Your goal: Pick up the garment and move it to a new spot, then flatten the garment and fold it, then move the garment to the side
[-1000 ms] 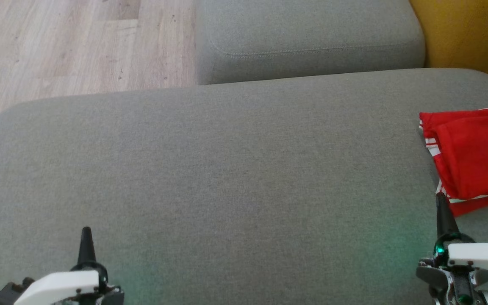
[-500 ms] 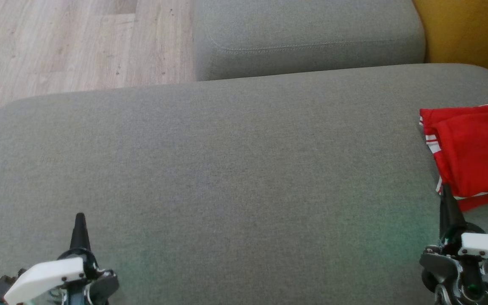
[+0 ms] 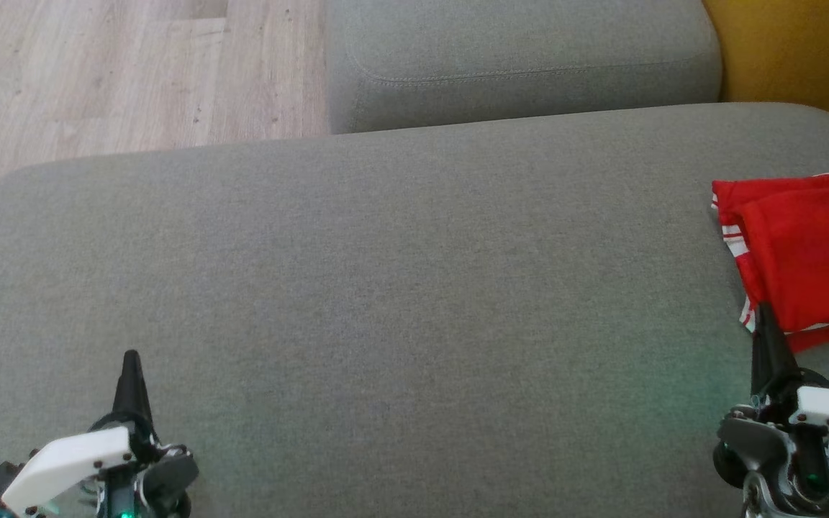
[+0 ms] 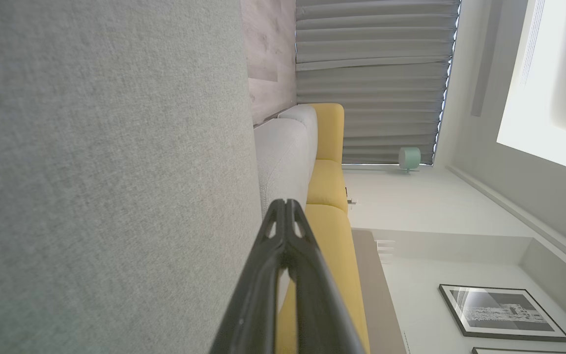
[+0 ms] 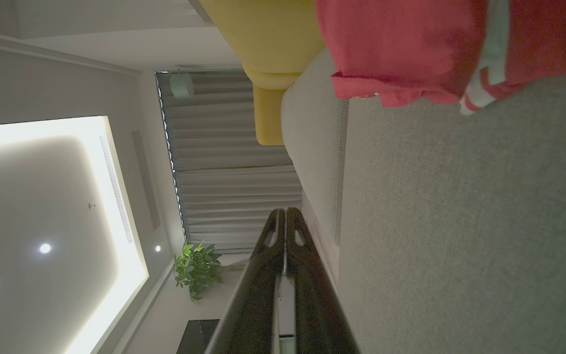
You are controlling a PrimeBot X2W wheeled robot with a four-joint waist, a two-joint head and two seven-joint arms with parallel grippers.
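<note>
on grey sofa (image 3: 386,288), garment (image 3: 810,252), wood floor (image 3: 98,72)

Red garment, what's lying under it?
The red garment lies folded on the grey sofa cushion. Cushion fabric shows along its visible edges; anything beneath its layers is hidden, and it runs past the picture's right edge.

The head camera has been tipped a little, so the whole sofa seat (image 3: 414,273) is seen slightly higher in the picture than a second ago. Beyond that shift, the left gripper (image 3: 130,357) has been carried farther in from the near edge of the seat and slightly toward its left end. The right gripper (image 3: 765,311) has been brought forward and to the right. Its tip is now seen over the striped near-left corner of the garment (image 3: 810,252), where earlier it was seen only at that corner's edge
</note>
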